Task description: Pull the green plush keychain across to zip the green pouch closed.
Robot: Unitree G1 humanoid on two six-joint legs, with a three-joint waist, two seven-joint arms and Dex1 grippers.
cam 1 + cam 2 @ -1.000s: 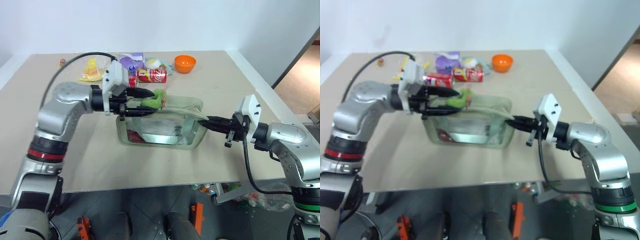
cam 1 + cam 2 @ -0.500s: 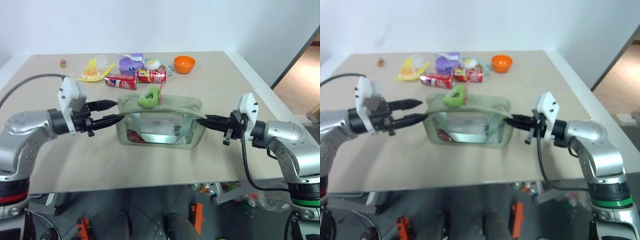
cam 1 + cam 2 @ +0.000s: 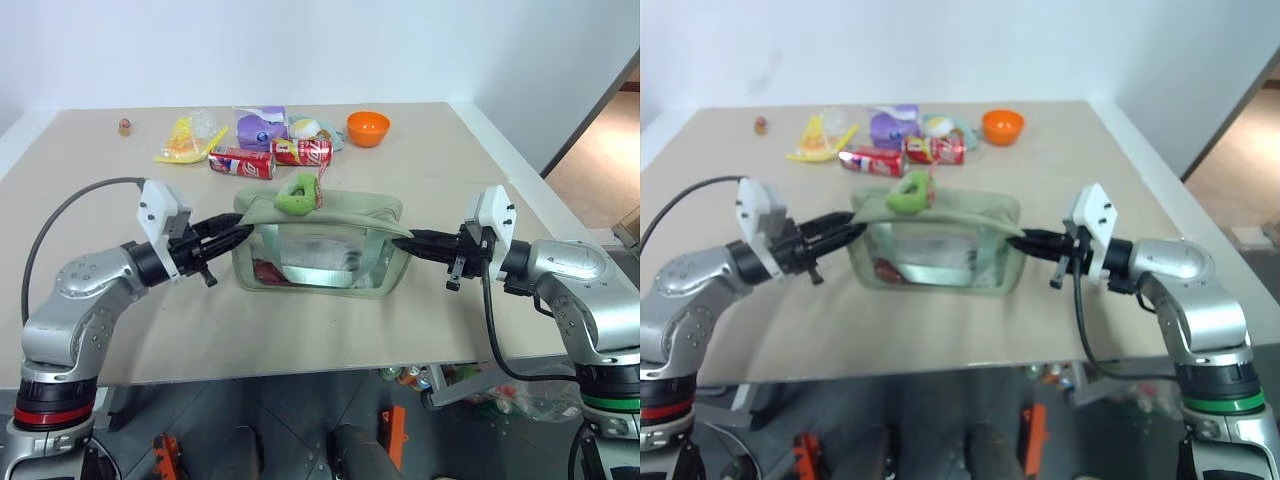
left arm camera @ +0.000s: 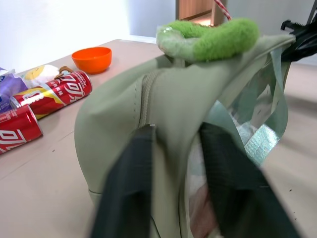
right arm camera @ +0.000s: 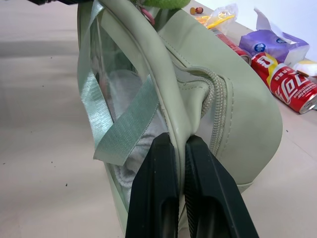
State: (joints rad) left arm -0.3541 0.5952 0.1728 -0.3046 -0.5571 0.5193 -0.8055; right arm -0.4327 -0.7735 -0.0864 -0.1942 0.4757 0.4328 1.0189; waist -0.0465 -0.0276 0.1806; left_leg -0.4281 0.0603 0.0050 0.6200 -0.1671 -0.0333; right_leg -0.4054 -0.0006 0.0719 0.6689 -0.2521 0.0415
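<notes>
The green pouch (image 3: 320, 250) stands mid-table with its top zipper drawn only part of the way along. The green plush keychain (image 3: 297, 193) lies free on the pouch's top, near its left end. My left gripper (image 3: 243, 233) is shut on the fabric at that left end; in the left wrist view its fingers (image 4: 130, 173) pinch a fold of the pouch (image 4: 168, 99) below the keychain (image 4: 213, 39). At the opposite end, my right gripper (image 3: 412, 238) is shut on the pouch's seam (image 5: 171, 99), which is squeezed between its fingers (image 5: 158, 188).
Behind the pouch lie two red cans (image 3: 243, 162) (image 3: 303, 152), a purple packet (image 3: 262, 126), a yellow wrapper (image 3: 185, 140) and an orange bowl (image 3: 368, 127). The table's front edge (image 3: 300, 372) runs close below both arms.
My left gripper has let go of the keychain, dropped to the left and closed on the pouch's left end. The keychain now rests on top. The right gripper has kept its hold.
</notes>
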